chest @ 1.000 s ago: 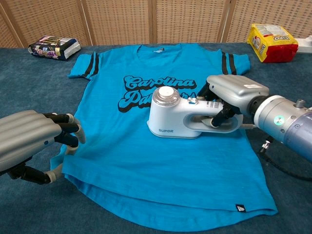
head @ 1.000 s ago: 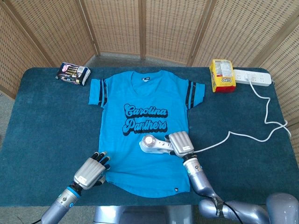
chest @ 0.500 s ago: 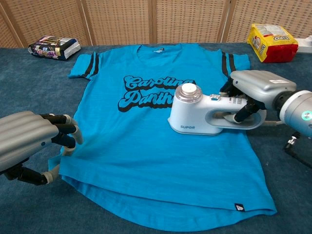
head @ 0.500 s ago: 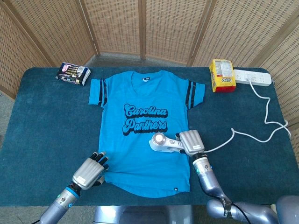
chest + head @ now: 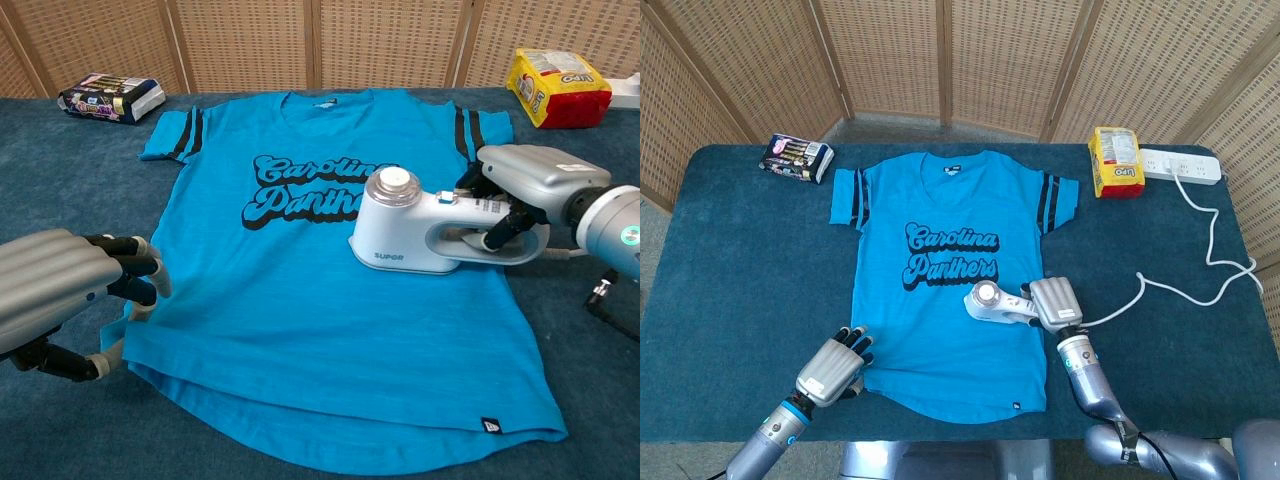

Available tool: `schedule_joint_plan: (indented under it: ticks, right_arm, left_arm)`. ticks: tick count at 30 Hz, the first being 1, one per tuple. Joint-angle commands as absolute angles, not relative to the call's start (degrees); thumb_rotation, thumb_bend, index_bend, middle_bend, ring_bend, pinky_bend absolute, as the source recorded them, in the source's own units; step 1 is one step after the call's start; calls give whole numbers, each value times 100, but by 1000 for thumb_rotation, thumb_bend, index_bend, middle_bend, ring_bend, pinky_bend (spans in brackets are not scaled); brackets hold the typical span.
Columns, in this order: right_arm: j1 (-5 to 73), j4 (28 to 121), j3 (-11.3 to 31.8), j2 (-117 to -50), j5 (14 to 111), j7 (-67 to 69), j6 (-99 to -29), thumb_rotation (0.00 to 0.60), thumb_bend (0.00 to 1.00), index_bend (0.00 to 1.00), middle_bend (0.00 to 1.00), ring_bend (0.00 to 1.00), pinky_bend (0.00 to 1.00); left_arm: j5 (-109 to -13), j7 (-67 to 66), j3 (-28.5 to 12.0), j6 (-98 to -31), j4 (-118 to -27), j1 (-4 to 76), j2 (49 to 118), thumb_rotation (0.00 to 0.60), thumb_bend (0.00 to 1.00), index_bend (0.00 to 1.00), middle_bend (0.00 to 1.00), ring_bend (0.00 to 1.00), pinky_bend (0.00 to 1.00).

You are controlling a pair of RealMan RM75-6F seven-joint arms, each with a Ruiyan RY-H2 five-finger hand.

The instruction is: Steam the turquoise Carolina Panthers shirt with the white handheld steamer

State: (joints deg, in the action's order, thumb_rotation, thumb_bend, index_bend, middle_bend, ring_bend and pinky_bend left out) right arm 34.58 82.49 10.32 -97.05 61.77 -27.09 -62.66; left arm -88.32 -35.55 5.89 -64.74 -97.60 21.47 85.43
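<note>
The right hand point(image 5: 525, 195), gripping the steamer point(image 5: 420, 235), slid it toward the shirt's point(image 5: 300, 300) right edge; the left hand point(image 5: 75, 290), curled, holds the hem; steaming goes on.

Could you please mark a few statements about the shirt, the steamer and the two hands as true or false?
1. The right hand holds the white steamer by its handle. True.
2. The steamer sits on the shirt's left sleeve. False: it rests on the turquoise shirt below the lettering, towards the edge nearer the right hand.
3. The left hand has its fingers at the shirt's lower corner. True.
4. The yellow snack bag lies on top of the shirt. False: it lies on the table beside the white power strip, clear of the shirt.
5. The steamer's cord runs to the power strip. True.
</note>
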Motion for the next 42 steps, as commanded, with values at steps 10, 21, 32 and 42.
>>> schedule_joint_plan:
  ticks: [10,21,32,42]
  right_arm:
    - [3752,8150,1079,-10142,6217,-2993,-6132,600,306,694,716,753,688]
    - [3940,7775,1294,-10261,6105,-3105,-6101,600,306,694,716,752,688]
    - [4088,7228,1681,-10095,6006,-2906,-6110,600,307,694,716,752,687]
    - [4153,6615,1794,-10117,5888,-2644,-6004,600,306,694,716,751,685]
  left_arm:
    - [-8854,-3485,605,-6503,-9757,2131,8501,388,487,585,286,156,249]
    - [-8845,-3501,610,-6483,-9760,2129,8530,388,488,586,286,156,249]
    - [-8767,-3583,587,-6444,-9768,2132,8590,385,487,585,286,156,249]
    - [-8719,-3671,579,-6432,-9811,2134,8615,390,487,585,287,157,249]
